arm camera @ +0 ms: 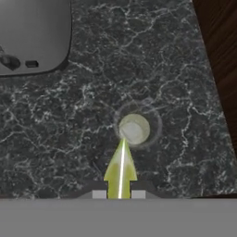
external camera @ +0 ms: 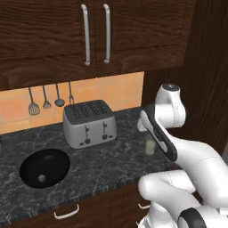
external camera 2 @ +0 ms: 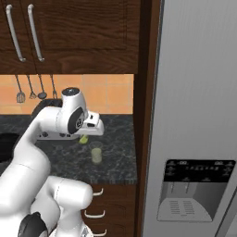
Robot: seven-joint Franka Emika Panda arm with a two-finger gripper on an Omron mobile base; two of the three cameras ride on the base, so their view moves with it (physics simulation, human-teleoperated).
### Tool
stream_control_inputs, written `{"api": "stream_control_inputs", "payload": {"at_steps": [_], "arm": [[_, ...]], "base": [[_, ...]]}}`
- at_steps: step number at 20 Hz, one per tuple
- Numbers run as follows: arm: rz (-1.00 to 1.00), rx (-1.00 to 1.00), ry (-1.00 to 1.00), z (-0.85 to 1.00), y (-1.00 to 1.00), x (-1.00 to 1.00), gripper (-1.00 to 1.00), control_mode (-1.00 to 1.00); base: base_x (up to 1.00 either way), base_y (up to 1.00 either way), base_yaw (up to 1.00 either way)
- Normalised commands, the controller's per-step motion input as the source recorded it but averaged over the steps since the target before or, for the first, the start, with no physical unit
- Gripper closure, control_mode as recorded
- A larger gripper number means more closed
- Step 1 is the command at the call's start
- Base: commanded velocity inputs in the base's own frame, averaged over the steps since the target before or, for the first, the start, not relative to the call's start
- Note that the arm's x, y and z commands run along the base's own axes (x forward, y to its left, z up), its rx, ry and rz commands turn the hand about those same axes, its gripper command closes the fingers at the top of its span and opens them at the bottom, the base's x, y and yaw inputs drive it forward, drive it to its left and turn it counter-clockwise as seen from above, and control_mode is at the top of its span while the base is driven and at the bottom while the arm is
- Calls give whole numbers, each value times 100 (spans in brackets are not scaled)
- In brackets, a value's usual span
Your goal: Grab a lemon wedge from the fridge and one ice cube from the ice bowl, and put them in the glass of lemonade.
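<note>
The lemon wedge (arm camera: 120, 173) is gripped between the closed fingers (arm camera: 99, 193), held above the glass of lemonade (arm camera: 134, 128) standing on the bench (arm camera: 55, 125).

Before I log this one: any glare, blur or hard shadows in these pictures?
Left base view: flat, even light, the toaster soft-edged with only a dull sheen. Right base view: the fridge is plain grey, no glare. Hand view: the lemon wedge between the fingers looks stretched toward the glass; no hard shadows.
</note>
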Motion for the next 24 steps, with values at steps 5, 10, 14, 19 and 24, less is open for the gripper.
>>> {"api": "stream_control_inputs", "payload": {"at_steps": [5,10,14,19,24], "arm": [[-3,-9,9,-29,-6,37,100,-100],[0,-4,1,-9,-1,33,100,-100],[0,0,0,0,-1,18,100,-100],[1,0,-4,-2,-10,0,100,-100],[5,0,-5,0,-6,0,100,-100]], "base": [[0,0,0],[0,0,0],[0,0,0],[0,0,0],[0,0,0]]}}
